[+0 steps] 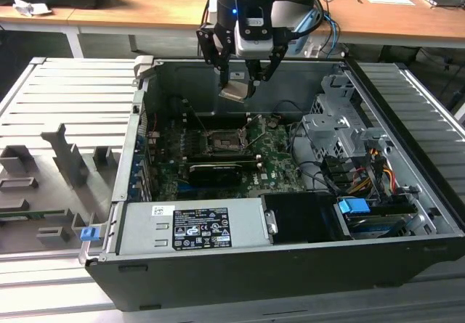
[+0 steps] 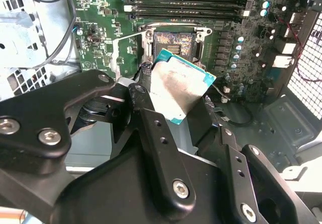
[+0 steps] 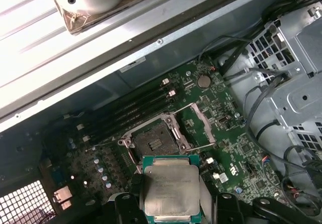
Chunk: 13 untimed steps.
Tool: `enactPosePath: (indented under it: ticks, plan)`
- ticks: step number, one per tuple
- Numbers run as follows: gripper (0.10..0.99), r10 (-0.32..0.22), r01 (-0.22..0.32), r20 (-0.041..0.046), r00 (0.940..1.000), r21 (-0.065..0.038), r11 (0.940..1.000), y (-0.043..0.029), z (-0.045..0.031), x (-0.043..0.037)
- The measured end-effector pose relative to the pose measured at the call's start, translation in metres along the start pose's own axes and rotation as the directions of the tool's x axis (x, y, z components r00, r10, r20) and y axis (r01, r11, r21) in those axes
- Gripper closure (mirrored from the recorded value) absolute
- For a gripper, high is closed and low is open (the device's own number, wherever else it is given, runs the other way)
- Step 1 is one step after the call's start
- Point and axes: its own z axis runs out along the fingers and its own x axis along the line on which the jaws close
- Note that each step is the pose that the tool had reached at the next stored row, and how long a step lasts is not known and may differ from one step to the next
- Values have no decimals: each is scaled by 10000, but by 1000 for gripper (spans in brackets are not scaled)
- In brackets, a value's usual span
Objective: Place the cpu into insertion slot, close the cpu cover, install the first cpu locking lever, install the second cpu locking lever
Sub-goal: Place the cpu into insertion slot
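**Cpu held above the open socket**

In the exterior view the hand (image 1: 237, 85) hangs inside the open computer case (image 1: 218, 265), close to the case's far wall, and it is clenched on the cpu (image 1: 235, 91). The chip sits tilted between the fingers, its silvery top catching the light, clear of the green circuit board (image 1: 275, 153) below.

The insertion slot (image 1: 224, 143) lies on that board, nearer the camera than the hand and apart from the chip. A long black card (image 1: 214, 172) lies just in front of the slot.

In both wrist views the cpu (image 2: 181, 90) (image 3: 172, 191) is gripped by two opposite edges, with a dark finger on each side. Its green rim shows around the metal top.

The insertion slot (image 2: 176, 45) (image 3: 156, 141) is bare and holds no chip, so its contact field is visible. In the first wrist view the cpu cover (image 3: 201, 125) stands swung open at one side of the slot, and thin lever wires stick out from the socket frame.

Memory sticks (image 2: 186, 2) run in a row beyond the slot. The case rests on a grey ribbed bench (image 1: 65, 98).
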Motion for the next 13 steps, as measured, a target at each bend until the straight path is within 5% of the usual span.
enactPosePath:
  ticks: [13]
  plan:
    - [557,168,-168,15,9999,-4,9999,0,2,0]
